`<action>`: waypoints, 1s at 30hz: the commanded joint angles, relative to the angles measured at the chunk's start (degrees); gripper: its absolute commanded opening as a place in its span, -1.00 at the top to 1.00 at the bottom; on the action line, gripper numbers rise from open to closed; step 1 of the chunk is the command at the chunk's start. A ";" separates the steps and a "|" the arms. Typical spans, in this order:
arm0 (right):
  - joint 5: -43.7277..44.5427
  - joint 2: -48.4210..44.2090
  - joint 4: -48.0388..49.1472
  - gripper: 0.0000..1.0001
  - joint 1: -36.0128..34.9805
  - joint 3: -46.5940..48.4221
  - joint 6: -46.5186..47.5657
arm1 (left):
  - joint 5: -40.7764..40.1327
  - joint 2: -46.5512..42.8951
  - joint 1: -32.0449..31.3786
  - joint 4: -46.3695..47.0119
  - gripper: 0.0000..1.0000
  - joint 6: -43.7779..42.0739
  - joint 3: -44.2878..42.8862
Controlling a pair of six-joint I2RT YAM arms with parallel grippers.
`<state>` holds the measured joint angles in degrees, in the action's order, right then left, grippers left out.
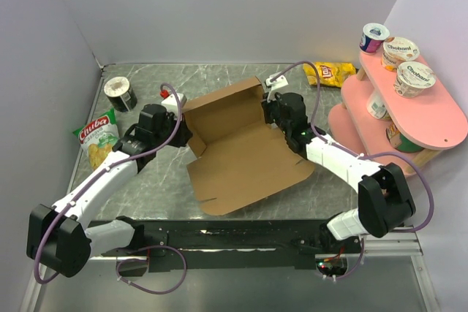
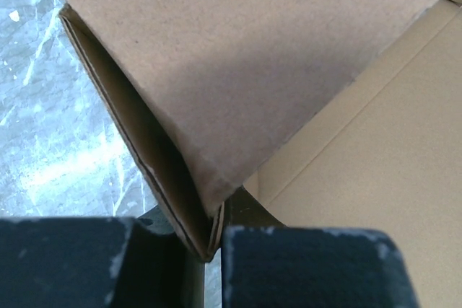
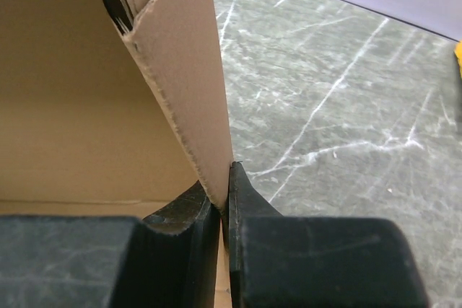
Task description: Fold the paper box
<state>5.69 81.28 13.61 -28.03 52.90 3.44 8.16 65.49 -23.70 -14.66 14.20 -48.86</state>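
Paper box is held open above the marbled table, between the two arms. Its broad base and front panel are flat, and its back wall is raised along the far side.

The left gripper is at the box's left rear corner. From the left wrist its jaws are pressed together on the lower edge of a doubled-over side flap, with cardboard sandwiched between the fingers.

The right gripper is at the opposite rear corner. Its wrist view shows the jaws clamped on the thin raw edge of the right side wall, which stands upright with bare table beyond it.

The step in hand looks like setting up the two side walls, each pinched at a back corner. Whether any tab has locked into a slot I cannot tell, since the corner joints are too close to the lenses.

Next the walls probably need to be folded inward and pressed down until they hold — then the flat front of the paper box can be raised. Letting go too soon would probably let the cardboard spring back, so one grip should hold while the other shifts.
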 commanded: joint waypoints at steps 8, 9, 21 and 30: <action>18.55 -0.68 1.42 1.00 0.88 -1.58 -1.51 | 8.27 -3.27 -1.26 1.82 0.84 -1.19 -0.62; 21.17 -0.77 1.77 1.00 0.87 -1.75 -1.16 | 8.01 -3.27 -1.26 1.82 0.84 -1.19 -0.62; 20.30 -0.77 -0.66 1.00 1.66 -0.62 -5.37 | 8.28 -3.53 -1.43 1.91 0.85 -0.84 -0.45; 32.00 0.64 -2.53 1.00 2.63 -0.08 -7.13 | 2.30 -4.94 -1.43 1.12 0.87 1.01 -0.18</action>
<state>16.88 80.23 12.38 -29.65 51.07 -1.98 8.62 65.30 -25.15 -14.02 14.28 -48.84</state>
